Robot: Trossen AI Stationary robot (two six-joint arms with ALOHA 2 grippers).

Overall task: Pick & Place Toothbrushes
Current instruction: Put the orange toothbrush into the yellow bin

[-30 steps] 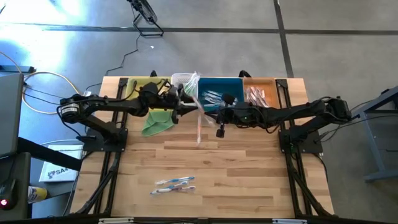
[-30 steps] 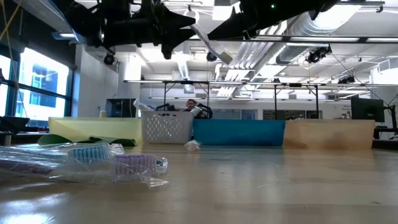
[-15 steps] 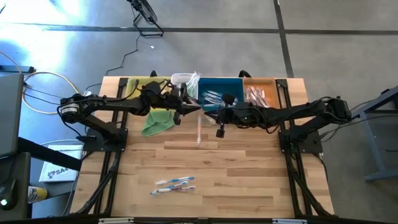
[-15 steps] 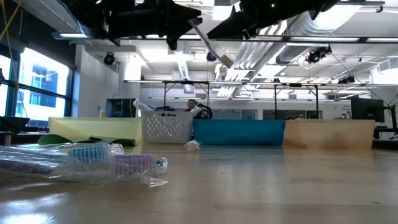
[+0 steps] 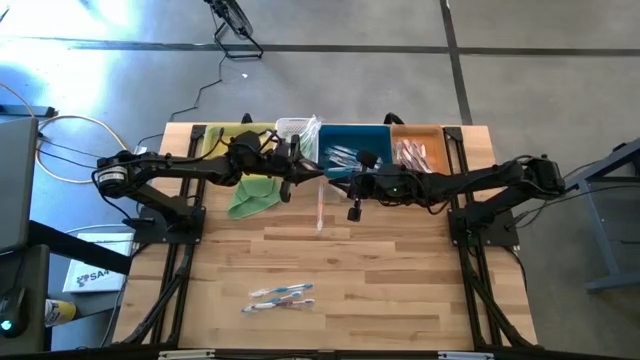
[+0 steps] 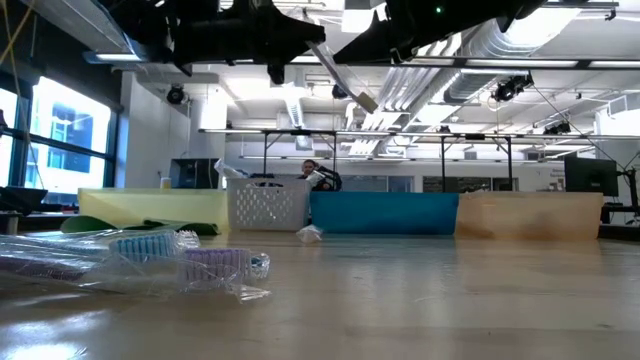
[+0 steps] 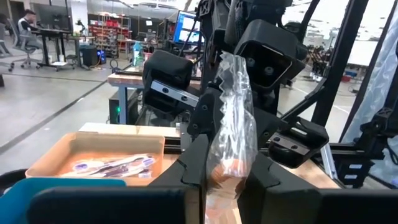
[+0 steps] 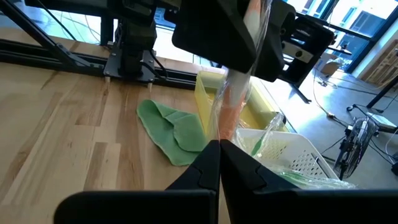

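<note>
One toothbrush [image 5: 319,205], orange-handled in a clear shiny wrapper, hangs in the air above the table's middle, in front of the bins. My left gripper [image 5: 308,174] comes in from the left and is shut on it. From the right, my right gripper [image 5: 332,180] is shut on the same toothbrush [image 8: 233,106]. In the low view its free end [image 6: 366,99] slants down to the right. A few more wrapped toothbrushes [image 5: 281,296] lie flat near the table's front. My left gripper pinches the wrapper around the orange handle [image 7: 231,171] between its two fingers [image 7: 196,163]. It comes level from the table's left. The toothbrush is clear of the table and slants. My right gripper pinches the wrapped handle [image 8: 225,134] between its shut fingers [image 8: 210,163], close beside the left gripper's hold. It comes level from the table's right. The toothbrush slopes away from it, up toward my left gripper.
Along the far edge stand a yellow bin [image 5: 222,138], a white basket [image 5: 291,127], a blue bin [image 5: 377,133] with toothbrushes and an orange bin [image 5: 441,135] with toothbrushes. A folded green cloth [image 5: 254,196] lies in front of the yellow bin. Another wrapped toothbrush lies on the wood between.
My left gripper has closed on the toothbrush that my right gripper keeps in the air, and now has its fingers on the wrapper. The toothbrush has stayed slanted and clear of the table.
</note>
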